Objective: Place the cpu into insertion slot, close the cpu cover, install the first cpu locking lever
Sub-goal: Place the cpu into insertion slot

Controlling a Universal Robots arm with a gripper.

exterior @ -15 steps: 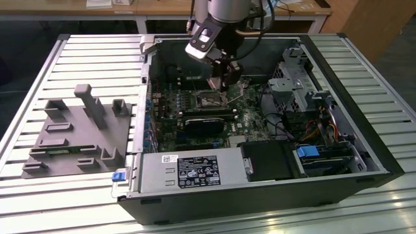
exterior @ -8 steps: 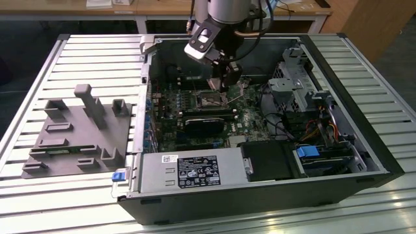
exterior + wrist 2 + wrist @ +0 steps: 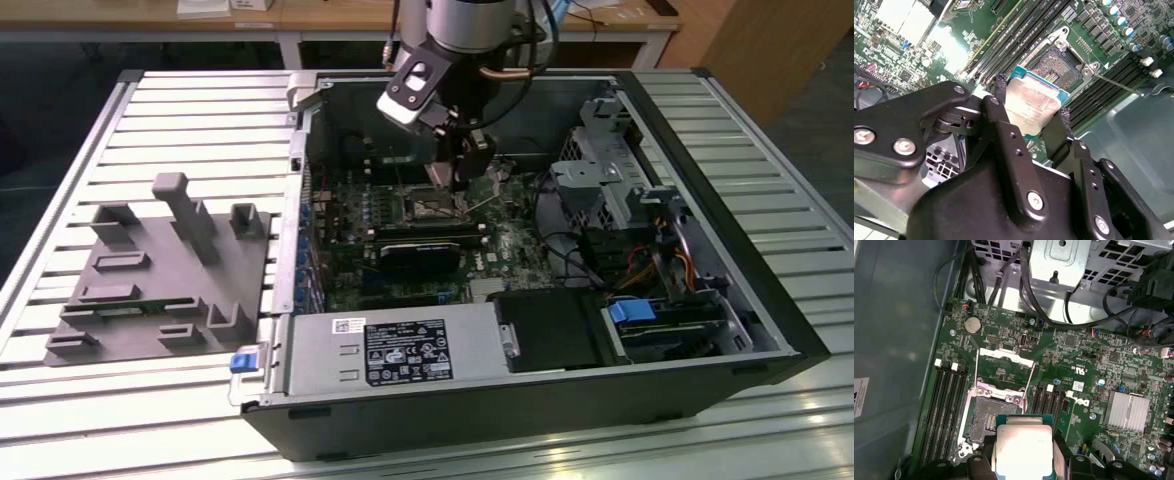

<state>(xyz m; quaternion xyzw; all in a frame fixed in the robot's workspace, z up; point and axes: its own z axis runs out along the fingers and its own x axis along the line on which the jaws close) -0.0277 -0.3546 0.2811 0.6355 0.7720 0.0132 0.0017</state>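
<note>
Gripping the cpu (image 3: 1030,111) by two opposite edges, the jaws are standing only as far apart as the chip is wide. Their black pads (image 3: 1001,92) are pressing against its sides in the second wrist view. The chip is hanging in the air with its silver top facing the wrist cameras, not yet seated. It is sitting just beside and above the socket (image 3: 985,415), whose dark contact field is lying bare in both wrist views. The cover (image 3: 1004,354) is standing swung up off the socket on its hinge side, its square window open to the board behind it. A thin lever (image 3: 1114,82) is sticking out sideways from the socket frame, unlatched and lying over the memory slots.

In the exterior view the arm (image 3: 467,30) is reaching down into the open case (image 3: 441,425), with the jaws hanging close over the socket near the middle of the board. The case is lying on its side on a slatted metal counter (image 3: 147,420). A grey fixture (image 3: 147,290) is resting on the counter toward the exterior view's left, well apart from the jaws.
</note>
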